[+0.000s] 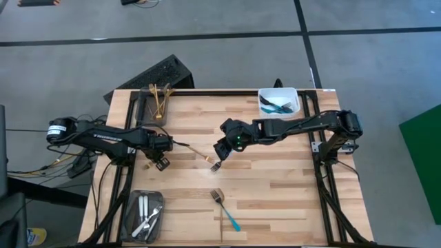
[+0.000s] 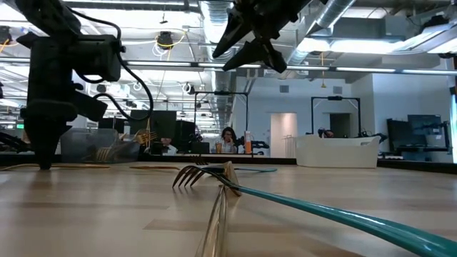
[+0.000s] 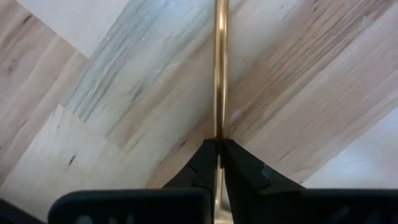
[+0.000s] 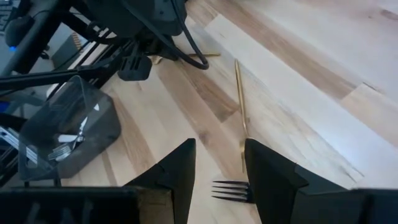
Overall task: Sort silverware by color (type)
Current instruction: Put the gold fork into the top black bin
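Observation:
A gold fork (image 4: 239, 106) lies flat on the wooden table (image 1: 275, 179), its tines (image 4: 231, 190) just below my open right gripper (image 4: 221, 146), which hovers above it at mid-table (image 1: 222, 150). My left gripper (image 3: 219, 146) stands at the table's left (image 1: 165, 146), pointing down, shut on a slim gold handle (image 3: 219, 68). Whether that handle belongs to the same fork I cannot tell. A blue-handled fork (image 1: 226, 209) lies near the front edge, close in the low view (image 2: 214, 177). My left gripper pinches the slim gold handle (image 3: 219, 127) between its two fingers (image 3: 202, 165), one on each long side. The fingers come from above, pointing down. The handle runs straight away from them, lying on the wood.
A clear grey tray (image 1: 146, 213) with silver-white pieces sits at the front left. A dark tray (image 1: 157, 102) holding gold pieces stands at the back left. A white bin (image 1: 279, 102) with blue-handled pieces is at the back right. Bare wood lies on the table's right half.

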